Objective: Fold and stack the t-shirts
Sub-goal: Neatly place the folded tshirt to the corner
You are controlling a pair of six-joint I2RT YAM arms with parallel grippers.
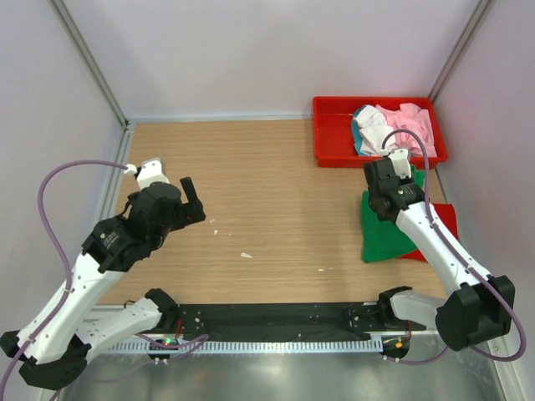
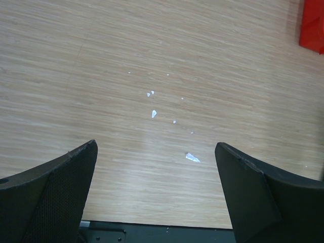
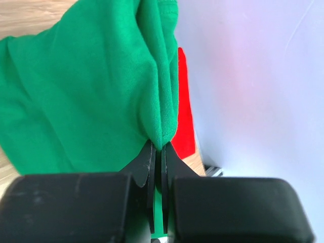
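Right wrist view is showing where trouble could be starting: the right end effector is pinching only a narrow ridge of the green t-shirt, its fingers pressed together on the fold with almost no gap. With so little cloth in the pinch, the fabric could be slipping free during a lift or drag. Because the ridge looks doubled, both layers may be travelling together, so the shirt could be bunching rather than folding flat. A red t-shirt is lying just beside and partly under the green one, at 3 o'clock of the pinch; it could be getting dragged along and spoiling the stack. The enclosure wall is sitting close on that same side, leaving little room for a swing.

Over at 9 o'clock on the table, the left end effector is hovering with its fingers spread wide, gripping nothing, above bare wood and a few white flecks. It is well apart from the green t-shirt, so it is not pinning any edge.

At 1 o'clock, the red tray is holding the pink t-shirt and the white t-shirt, crumpled and not yet folded.
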